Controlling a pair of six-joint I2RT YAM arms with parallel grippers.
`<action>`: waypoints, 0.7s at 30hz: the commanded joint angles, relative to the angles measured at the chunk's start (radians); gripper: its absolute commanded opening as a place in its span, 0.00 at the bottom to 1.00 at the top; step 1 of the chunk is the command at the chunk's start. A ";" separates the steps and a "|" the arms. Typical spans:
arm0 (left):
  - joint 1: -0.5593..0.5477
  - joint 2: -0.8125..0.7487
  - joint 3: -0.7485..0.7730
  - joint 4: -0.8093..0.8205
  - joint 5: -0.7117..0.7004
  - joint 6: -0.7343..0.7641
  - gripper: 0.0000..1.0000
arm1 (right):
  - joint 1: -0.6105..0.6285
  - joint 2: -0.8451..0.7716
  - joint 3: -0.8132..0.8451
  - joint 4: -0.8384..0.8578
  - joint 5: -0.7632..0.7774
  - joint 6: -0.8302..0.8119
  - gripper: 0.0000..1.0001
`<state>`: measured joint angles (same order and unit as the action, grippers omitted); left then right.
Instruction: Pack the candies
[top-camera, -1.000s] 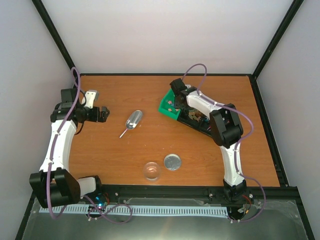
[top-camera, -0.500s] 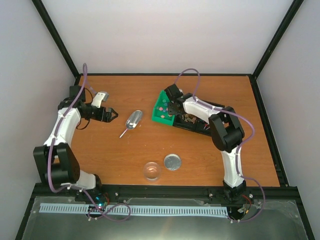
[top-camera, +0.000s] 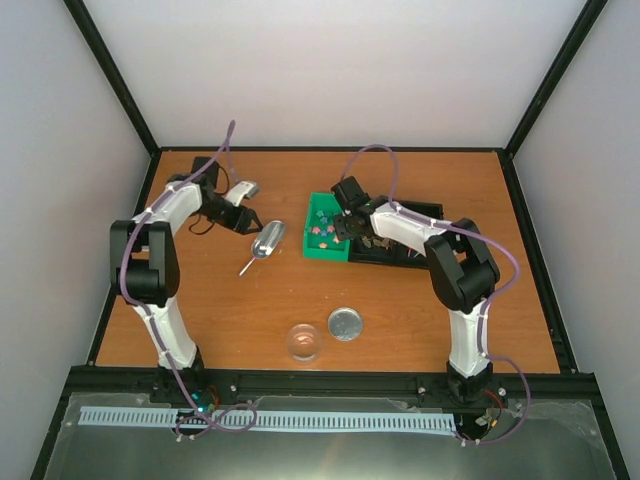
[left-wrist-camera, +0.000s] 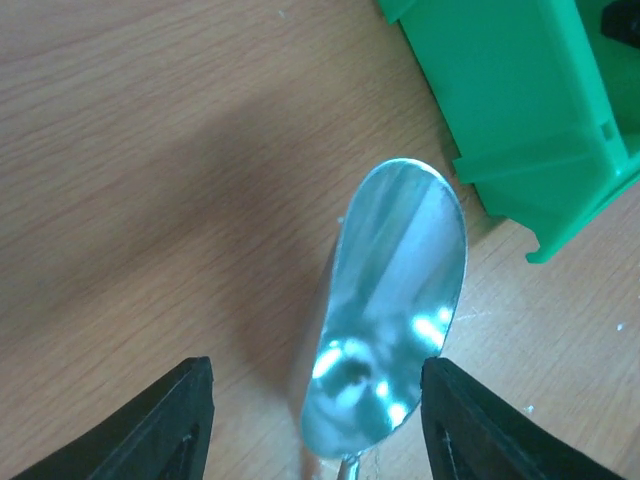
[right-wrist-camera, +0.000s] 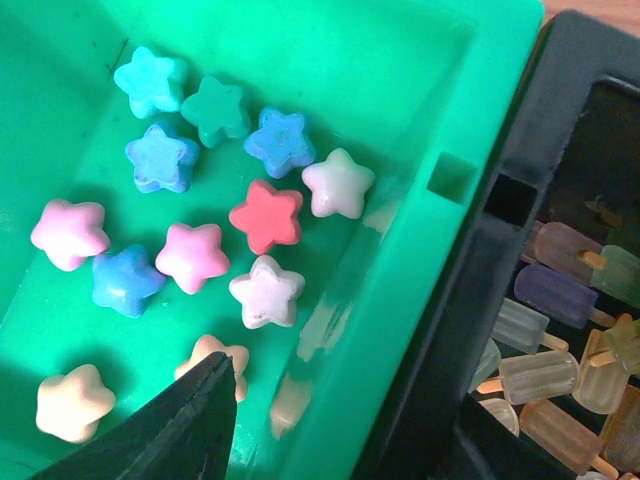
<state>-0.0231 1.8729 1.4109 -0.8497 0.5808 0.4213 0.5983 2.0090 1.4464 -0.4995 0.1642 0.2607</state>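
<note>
The candies (right-wrist-camera: 265, 215) are small stars in pink, blue, red, white and orange, lying in a green bin (top-camera: 322, 245) that also shows in the right wrist view (right-wrist-camera: 330, 60). My right gripper (top-camera: 345, 226) is part shut. Its jaws straddle the bin's right wall (right-wrist-camera: 350, 400), one finger (right-wrist-camera: 180, 430) inside the bin. A silver scoop (top-camera: 268, 239) lies left of the bin. My left gripper (top-camera: 250, 222) is open just above it, with the scoop's bowl (left-wrist-camera: 395, 310) between its fingers (left-wrist-camera: 170, 420).
A black tray (top-camera: 405, 250) holding pale popsicle-shaped pieces (right-wrist-camera: 560, 330) touches the bin's right side. A round silver lid (top-camera: 345, 323) and a clear glass jar (top-camera: 304, 342) stand near the front edge. The bin's corner (left-wrist-camera: 520, 110) lies close to the scoop.
The green bin and the black tray have shifted and turned together with my right gripper, and now lie flat on the table. My left gripper has swung right to the scoop.
</note>
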 joint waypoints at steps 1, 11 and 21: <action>-0.082 0.031 0.053 0.002 -0.074 0.044 0.58 | 0.016 -0.055 -0.036 0.054 -0.042 -0.061 0.46; -0.176 0.143 0.118 0.076 -0.295 -0.029 0.36 | 0.029 -0.081 -0.075 0.091 -0.096 -0.134 0.46; -0.168 0.085 0.044 0.115 -0.300 -0.065 0.01 | 0.053 -0.076 -0.079 0.123 -0.195 -0.214 0.46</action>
<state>-0.1993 2.0193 1.4841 -0.7780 0.2974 0.3813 0.6140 1.9656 1.3727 -0.4263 0.0429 0.1112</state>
